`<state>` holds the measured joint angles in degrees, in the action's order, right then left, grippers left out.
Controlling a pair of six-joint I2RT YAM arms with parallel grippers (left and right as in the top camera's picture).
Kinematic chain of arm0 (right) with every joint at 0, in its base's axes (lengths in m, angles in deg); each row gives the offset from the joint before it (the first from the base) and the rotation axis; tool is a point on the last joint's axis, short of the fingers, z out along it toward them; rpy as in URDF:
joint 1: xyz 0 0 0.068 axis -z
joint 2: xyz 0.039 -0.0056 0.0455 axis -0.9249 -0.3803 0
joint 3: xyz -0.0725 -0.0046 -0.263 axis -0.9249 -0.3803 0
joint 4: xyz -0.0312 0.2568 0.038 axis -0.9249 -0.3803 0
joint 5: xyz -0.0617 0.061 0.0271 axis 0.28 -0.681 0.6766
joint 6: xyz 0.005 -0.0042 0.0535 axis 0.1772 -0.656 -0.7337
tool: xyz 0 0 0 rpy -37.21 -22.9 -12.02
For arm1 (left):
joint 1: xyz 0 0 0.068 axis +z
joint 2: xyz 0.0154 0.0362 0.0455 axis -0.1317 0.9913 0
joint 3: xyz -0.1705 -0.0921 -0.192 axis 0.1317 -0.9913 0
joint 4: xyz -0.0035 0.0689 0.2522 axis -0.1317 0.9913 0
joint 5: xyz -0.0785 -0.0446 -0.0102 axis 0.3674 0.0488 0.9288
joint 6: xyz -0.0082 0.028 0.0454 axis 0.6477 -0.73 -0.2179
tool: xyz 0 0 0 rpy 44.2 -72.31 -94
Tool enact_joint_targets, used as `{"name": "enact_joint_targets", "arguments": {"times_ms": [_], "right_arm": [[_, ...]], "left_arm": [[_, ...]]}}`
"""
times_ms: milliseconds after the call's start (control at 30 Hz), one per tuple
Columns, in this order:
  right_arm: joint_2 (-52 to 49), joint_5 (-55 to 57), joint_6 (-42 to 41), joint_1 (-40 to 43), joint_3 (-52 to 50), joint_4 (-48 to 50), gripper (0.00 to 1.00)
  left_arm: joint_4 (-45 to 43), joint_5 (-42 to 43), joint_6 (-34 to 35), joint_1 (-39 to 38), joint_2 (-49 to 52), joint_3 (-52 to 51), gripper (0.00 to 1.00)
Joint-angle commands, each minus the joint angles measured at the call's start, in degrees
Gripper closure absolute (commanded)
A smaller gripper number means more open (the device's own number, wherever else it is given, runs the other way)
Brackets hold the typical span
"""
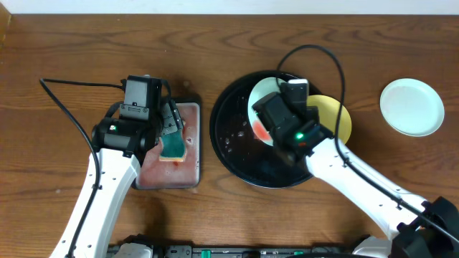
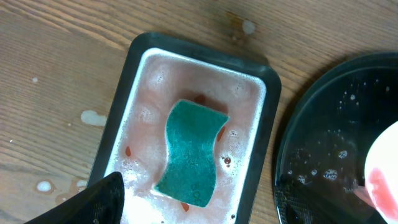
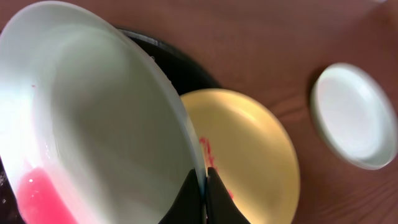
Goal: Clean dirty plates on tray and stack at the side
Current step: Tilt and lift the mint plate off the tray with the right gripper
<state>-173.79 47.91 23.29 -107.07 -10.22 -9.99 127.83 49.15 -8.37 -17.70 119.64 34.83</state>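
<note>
Your right gripper [image 3: 202,193] clamped on rim of tilted blue plate [image 3: 99,112], held over black tray [image 1: 237,154]. Thin pinch: plate may slip onto yellow plate [image 3: 255,149] beside gripper. Pooled sauce [image 3: 43,193] may drip. Left gripper [image 1: 171,125] above sponge [image 2: 189,152], spacing unclear.

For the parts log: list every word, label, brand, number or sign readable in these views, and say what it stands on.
None can be read.
No lettering shows on the held plate, yellow plate, side plate, tray, small tray, sponge, left arm or right arm.
</note>
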Motion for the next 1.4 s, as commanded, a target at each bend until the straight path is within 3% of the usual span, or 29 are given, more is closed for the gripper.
{"name": "enact_joint_targets", "arguments": {"times_ms": [0,333,667,1000,1367], "right_arm": [[0.74,11.34,3.87,-3.13,1.03,1.36,0.99],[0.74,23.8,10.1,-8.79,1.03,5.01,0.99],[0.46,28.79,16.15,-12.41,1.01,7.45,0.99],[-4.9,38.38,19.91,-15.06,1.01,8.79,0.99],[-5.16,38.4,20.98,-15.45,1.01,9.94,0.99]], "left_arm": [[-0.09,-0.74,-1.03,0.26,-0.02,0.09,0.22],[-2.23,-0.74,-2.32,0.61,-0.07,0.09,0.22],[-2.86,-0.22,-2.29,2.84,-0.07,0.09,0.22],[-2.86,-0.22,-2.29,2.84,-0.07,0.09,0.22],[-2.86,-0.07,-2.29,2.84,-0.07,0.09,0.22]]}}
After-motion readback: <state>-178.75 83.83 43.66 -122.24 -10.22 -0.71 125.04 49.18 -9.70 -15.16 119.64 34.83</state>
